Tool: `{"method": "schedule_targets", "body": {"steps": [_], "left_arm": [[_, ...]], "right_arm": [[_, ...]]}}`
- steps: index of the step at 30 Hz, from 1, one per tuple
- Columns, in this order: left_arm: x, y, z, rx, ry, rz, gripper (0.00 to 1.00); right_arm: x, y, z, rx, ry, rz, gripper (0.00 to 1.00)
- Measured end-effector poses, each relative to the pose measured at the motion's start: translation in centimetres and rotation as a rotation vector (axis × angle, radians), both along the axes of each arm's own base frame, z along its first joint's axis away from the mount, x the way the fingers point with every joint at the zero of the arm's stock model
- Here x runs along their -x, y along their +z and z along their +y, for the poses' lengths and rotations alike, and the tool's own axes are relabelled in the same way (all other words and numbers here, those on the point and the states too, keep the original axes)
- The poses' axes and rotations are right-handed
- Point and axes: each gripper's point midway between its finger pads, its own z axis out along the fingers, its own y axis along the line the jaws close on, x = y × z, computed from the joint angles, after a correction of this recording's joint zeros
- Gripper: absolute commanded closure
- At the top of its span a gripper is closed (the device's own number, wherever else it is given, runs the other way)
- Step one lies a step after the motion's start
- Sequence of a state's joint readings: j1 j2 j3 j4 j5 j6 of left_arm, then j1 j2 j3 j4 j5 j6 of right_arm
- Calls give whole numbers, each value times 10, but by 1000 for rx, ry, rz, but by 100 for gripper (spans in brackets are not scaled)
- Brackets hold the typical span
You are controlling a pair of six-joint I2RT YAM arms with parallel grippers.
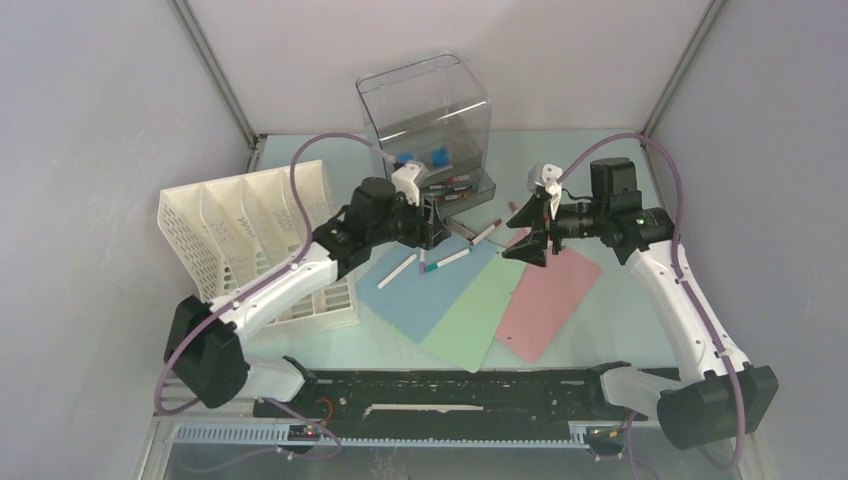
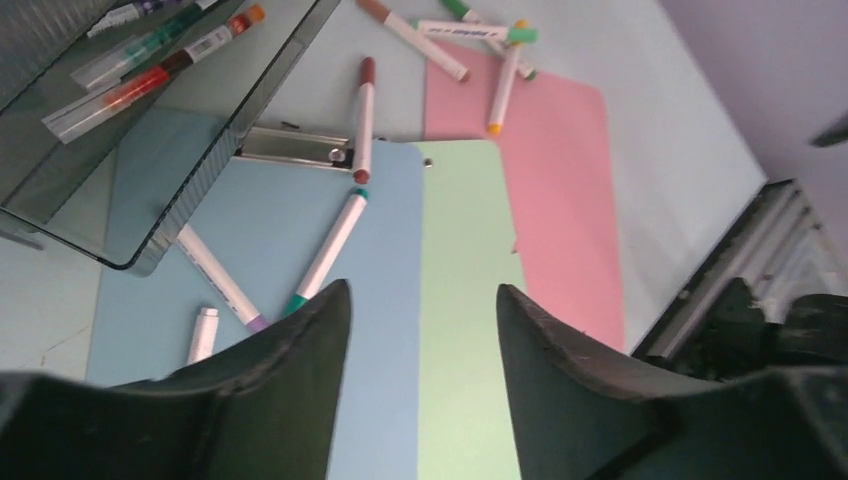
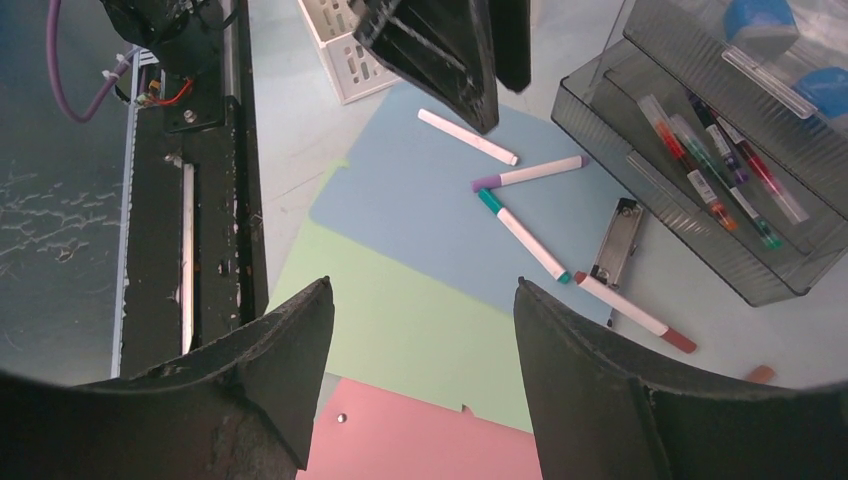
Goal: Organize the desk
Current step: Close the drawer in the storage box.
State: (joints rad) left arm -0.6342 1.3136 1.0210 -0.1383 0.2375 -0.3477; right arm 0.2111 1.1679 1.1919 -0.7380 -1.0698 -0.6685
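3 boards on the table, 3 markers on the blue board, more past it cut off, left fingers and right fingers both apart, nothing held

The top external camera looked steeply down from above and behind the arm bases, taking in the whole desk. The left wrist camera hung close over it, facing the blue and green sheets; the right wrist camera, equally near, faced the left gripper. Both wrist views shared the blue sheet, the green sheet and loose markers.
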Motion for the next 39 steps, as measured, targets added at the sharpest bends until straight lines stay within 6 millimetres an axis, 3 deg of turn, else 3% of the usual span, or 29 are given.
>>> {"method": "schedule_targets", "body": {"steps": [9,16,31,39], "left_arm": [[-16,-47,-28,-217,69,2,80],[-29,-74,-47,-417,51,-78,100],[-67,-98,-42,-707,50,-198,100],[-78,-104,-38,-796,43,-234,100]], "right_arm": [[-2,-1,-2,12,-19,-5,26],[-2,2,-4,22,-35,-26,26],[-5,0,-6,35,-50,-31,26],[-5,0,-6,37,-52,-32,26]]}}
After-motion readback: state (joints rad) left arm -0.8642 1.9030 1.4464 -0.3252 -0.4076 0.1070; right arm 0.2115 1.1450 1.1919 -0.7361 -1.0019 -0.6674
